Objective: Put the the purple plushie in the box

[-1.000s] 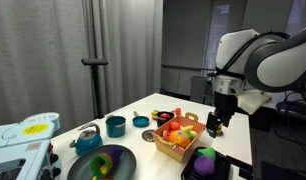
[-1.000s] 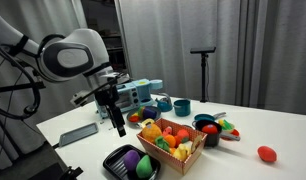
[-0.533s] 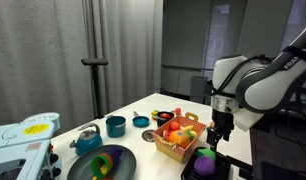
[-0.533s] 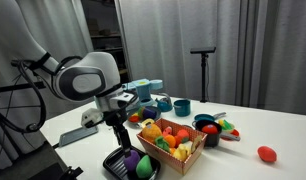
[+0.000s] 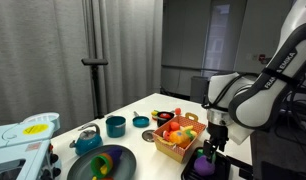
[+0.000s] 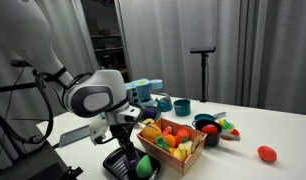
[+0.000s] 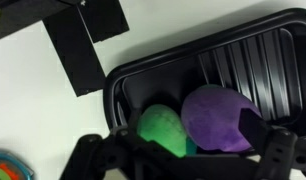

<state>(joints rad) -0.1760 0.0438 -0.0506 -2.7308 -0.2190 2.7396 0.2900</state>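
The purple plushie (image 7: 218, 118) lies in the flat black tray (image 7: 255, 58), directly under the claw (image 7: 183, 152) and a little toward one finger. A green toy (image 7: 162, 128) touches it and sits under the claw's other half. In the wrist view the claw's two dark fingers (image 7: 88, 158) stand wide apart along the lower edge, one beyond each side of the two toys, and they grip nothing. I cannot tell from here whether they touch the tray or the toys. In an exterior view the claw (image 5: 210, 148) hangs straight down over the tray, and a patch of the purple plushie (image 5: 203, 160) shows just below it. In an exterior view the claw (image 6: 125, 150) is low over the near end of the tray (image 6: 115, 165), with the green toy (image 6: 145, 167) just beside it. The box (image 5: 171, 152) stands on the worktop (image 5: 141, 142) just beside the claw. It is a tan box with low walls, crowded with orange, red and yellow toys, and the plushie is not among them. In an exterior view the box (image 6: 165, 158) touches or nearly touches the tray's far side. Beyond the box, well away from the claw, stand a teal cup (image 5: 115, 126) and a grey dish with a striped toy on it. A small red thing (image 6: 265, 153) lies alone on the worktop, far from the claw on the other side of the box. In the wrist view, dark flat patches (image 7: 83, 45) lie on the white worktop just outside the tray's rim.
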